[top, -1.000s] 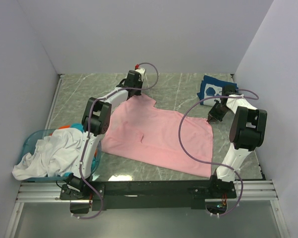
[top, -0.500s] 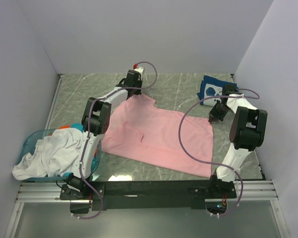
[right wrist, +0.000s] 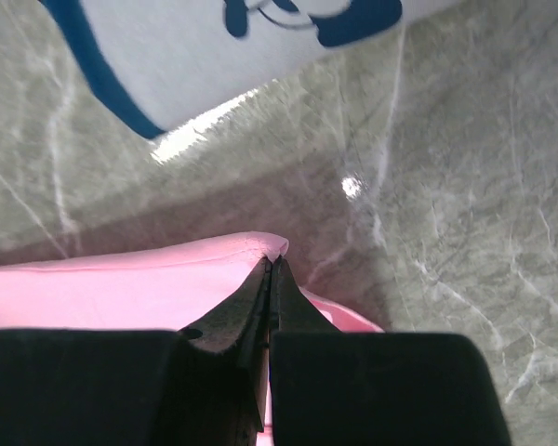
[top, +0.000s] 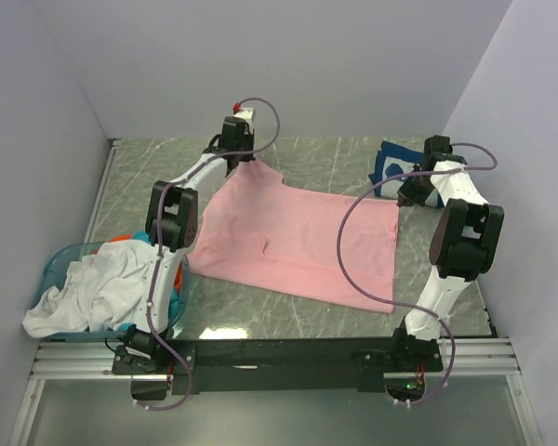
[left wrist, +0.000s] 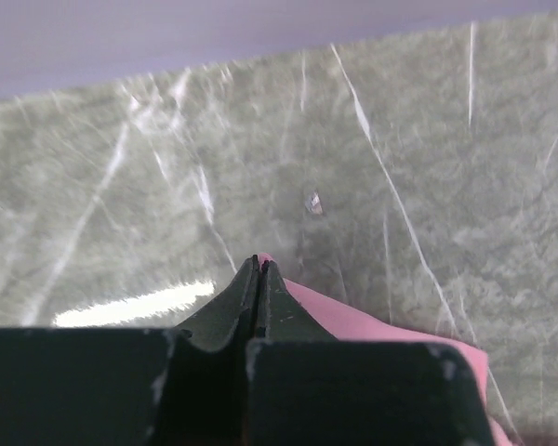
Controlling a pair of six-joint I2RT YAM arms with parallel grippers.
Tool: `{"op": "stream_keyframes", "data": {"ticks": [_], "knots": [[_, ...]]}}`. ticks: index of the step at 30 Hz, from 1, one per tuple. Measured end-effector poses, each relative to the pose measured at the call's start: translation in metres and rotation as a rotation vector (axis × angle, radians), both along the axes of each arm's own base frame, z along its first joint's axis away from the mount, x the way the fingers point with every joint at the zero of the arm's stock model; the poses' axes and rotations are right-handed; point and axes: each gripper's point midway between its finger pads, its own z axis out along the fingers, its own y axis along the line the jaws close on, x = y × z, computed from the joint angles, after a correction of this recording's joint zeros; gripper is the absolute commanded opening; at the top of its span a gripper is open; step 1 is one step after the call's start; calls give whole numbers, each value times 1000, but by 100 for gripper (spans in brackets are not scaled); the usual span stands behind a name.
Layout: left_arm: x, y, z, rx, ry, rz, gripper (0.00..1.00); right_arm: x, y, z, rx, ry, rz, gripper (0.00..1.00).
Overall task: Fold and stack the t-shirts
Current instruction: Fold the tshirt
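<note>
One blue basket [top: 59,257] at near left, white tee [top: 84,290] heaped in it and spilling over rim. Mid-table [top: 260,311]: pink t-shirt [top: 298,237] lay spread flat. Its far corners were both pinched: left gripper [left wrist: 260,265] pressed together on far-left corner, right gripper [right wrist: 271,265] clamped on far-right one. Beyond, at far right, folded navy tee [top: 388,167] with white print lay just past right gripper.
</note>
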Motion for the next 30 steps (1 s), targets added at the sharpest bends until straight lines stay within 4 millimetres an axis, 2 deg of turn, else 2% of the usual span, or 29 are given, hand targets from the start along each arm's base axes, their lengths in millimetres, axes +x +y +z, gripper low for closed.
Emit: {"op": "stream_keyframes", "data": {"ticks": [4,8,13,16,18,20,23,30], "knots": [[8,3,18,-21,-41,-1,0,8,-2,11,-5,-21,2,0],[4,1,47,-35,-82,-22,0,15,-3,22,-9,-44,5,0],[-31,6,99,-44,-141,-65,0,9,-2,27,-17,-45,21,0],[-58,11,132,-47,-182,-79,0,-4,0,33,-22,-47,32,0],[-76,15,147,-45,-204,-87,0,-15,2,36,-24,-49,39,0],[-95,18,150,-30,-205,-100,0,-30,6,38,-22,-43,49,0],[-119,21,145,-4,-192,-121,0,-48,12,37,-9,-33,63,0],[-171,28,90,52,-52,-150,0,-81,21,20,10,28,82,0]]}}
